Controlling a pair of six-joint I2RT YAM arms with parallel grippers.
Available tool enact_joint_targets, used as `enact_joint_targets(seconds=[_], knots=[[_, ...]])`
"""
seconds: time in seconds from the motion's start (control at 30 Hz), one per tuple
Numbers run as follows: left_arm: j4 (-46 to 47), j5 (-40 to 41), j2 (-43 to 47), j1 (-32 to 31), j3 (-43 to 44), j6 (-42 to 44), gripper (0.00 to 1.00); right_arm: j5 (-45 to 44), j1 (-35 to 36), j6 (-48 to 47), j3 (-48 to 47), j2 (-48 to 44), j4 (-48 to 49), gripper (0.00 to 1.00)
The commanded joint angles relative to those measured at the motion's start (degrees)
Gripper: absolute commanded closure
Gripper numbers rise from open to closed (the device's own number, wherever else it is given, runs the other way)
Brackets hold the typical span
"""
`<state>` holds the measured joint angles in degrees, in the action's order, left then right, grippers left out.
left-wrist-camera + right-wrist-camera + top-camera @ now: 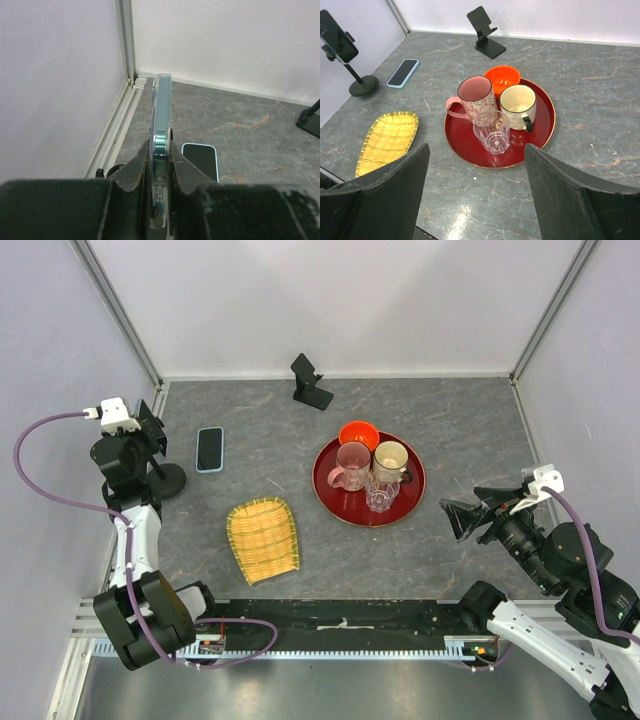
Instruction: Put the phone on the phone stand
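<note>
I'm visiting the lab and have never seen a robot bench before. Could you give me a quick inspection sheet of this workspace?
Surface: grey marbled tabletop.
Job's things: phone held in the left gripper; black round-based phone stand near the left side.
Clutter: red tray holding orange bowl, pink mug, cream mug, clear glass; yellow woven mat; second phone lying flat; second phone stand empty by the back wall.
Grippers: right gripper open, above the table; left gripper closed on a thin slab seen edge-on, the job's phone.
Cables: purple cables loop off both wrists, none among the objects.
Surroundings: white walls, metal frame posts.
</note>
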<state>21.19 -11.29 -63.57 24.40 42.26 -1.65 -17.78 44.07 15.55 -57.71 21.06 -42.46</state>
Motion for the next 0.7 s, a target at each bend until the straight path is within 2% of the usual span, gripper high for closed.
enact_joint_targets(seconds=[0.0, 0.3, 0.53, 0.67], knots=[[17.2, -6.0, 0.8, 0.5, 0.2, 5.1, 0.98, 0.5, 0.1, -0.9, 0.6, -1.2, 1.9, 0.16], [19.7, -6.0, 0.8, 0.6, -5.2, 6.8, 0.98, 1.3, 0.1, -1.7, 0.3, -1.3, 1.9, 0.16], [12.4, -6.0, 3.5, 1.1, -6.6, 9.6, 0.98, 2.0, 0.1, -1.8, 0.4, -1.6, 2.0, 0.15], [10.9, -5.2, 7.7, 1.2, -10.5, 10.3, 0.97, 2.7, 0.2, -1.6, 0.8, -2.0, 2.6, 0.15]])
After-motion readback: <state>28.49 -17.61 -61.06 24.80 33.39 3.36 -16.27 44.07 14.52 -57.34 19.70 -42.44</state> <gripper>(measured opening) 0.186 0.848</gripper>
